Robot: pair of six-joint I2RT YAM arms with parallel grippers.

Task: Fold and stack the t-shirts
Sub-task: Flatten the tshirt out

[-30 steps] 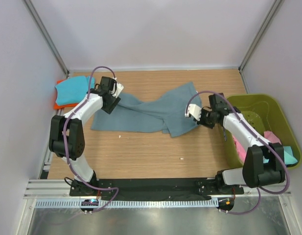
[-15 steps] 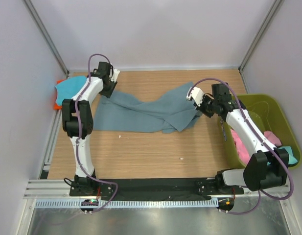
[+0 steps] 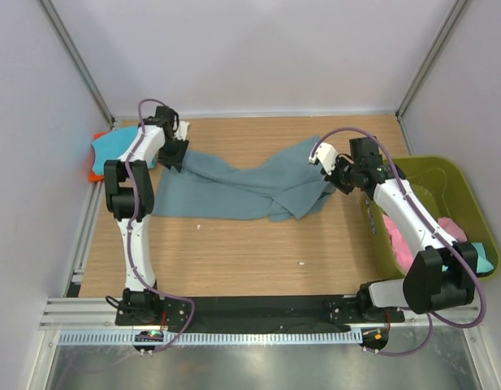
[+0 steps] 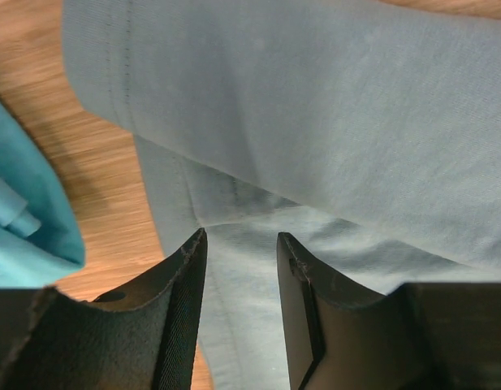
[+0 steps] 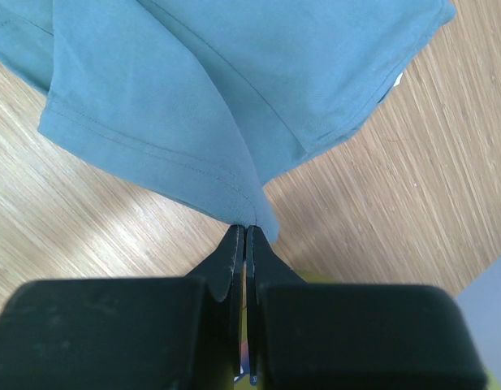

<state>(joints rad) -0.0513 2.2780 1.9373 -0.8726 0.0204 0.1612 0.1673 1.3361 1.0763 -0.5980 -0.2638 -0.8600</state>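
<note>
slate blue-grey t-shirt rumpled, centre; turquoise t-shirt folded atop orange t-shirt, far-left.

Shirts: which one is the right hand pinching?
The blue-grey shirt, spread mid-table; right hand shut on its edge. Turquoise shirt lies far left, pink shirt in the basket.

The overhead camera looks down on the whole blue-grey shirt; each wrist camera faces one end closely.
</note>
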